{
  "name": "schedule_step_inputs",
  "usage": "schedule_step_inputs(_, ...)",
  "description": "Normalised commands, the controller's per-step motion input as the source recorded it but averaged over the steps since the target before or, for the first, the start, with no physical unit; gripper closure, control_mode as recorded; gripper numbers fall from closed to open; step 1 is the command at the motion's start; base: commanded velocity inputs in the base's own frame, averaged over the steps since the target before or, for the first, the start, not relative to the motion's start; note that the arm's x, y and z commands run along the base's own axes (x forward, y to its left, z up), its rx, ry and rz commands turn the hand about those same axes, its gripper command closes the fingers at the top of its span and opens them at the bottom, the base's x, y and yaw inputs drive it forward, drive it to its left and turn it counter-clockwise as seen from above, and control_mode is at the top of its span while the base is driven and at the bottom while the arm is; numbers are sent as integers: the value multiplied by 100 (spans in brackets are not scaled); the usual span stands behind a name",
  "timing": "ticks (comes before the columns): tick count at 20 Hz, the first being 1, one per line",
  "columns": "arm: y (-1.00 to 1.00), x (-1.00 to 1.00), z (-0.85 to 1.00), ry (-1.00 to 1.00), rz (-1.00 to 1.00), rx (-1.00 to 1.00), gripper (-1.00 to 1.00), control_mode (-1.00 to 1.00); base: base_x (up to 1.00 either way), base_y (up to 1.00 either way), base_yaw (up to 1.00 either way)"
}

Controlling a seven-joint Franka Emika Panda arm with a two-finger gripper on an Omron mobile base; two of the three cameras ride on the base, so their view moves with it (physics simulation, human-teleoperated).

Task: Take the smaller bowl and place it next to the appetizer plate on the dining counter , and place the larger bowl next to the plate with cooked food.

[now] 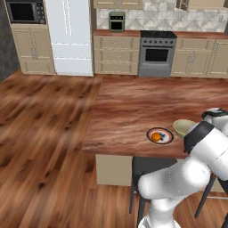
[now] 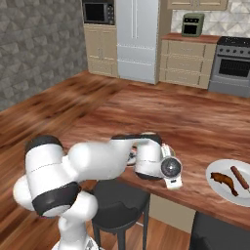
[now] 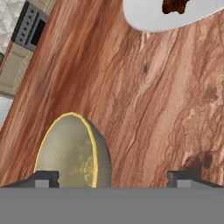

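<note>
A white fridge (image 1: 69, 35) stands at the far wall, with a black microwave (image 1: 25, 12) built into the beige cabinets to its left. A steel stove (image 1: 156, 53) with a dark oven door sits further right, and a small green toaster oven (image 1: 116, 21) rests on the worktop between fridge and stove. Dark stools (image 2: 119, 207) stand on the wood floor (image 1: 42, 133). A grey stone wall (image 2: 36, 49) runs along the left.

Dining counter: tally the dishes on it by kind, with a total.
Bowls: 1, the smaller bowl beside the appetizer plate
Plates: 2, the appetizer plate and the white plate with cooked food
Total: 3 dishes on the dining counter
</note>
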Motion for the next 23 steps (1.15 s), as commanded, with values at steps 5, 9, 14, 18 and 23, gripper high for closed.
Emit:
schedule_step_inputs(5, 12, -89, 81, -1, 8, 0, -100, -100, 0, 0, 0)
schedule_step_inputs(9, 18, -78, 100, 0, 11, -2, -100, -100, 0, 0, 0)
schedule_step_inputs(14, 35, -69, 100, 8, 11, -2, -100, -100, 0, 0, 0)
schedule_step_inputs(18, 72, -76, 60, 2, 4, -3, -100, -100, 0, 0, 0)
schedule_step_inputs(23, 94, -52, 26, -14, 1, -11, -100, -100, 0, 0, 0)
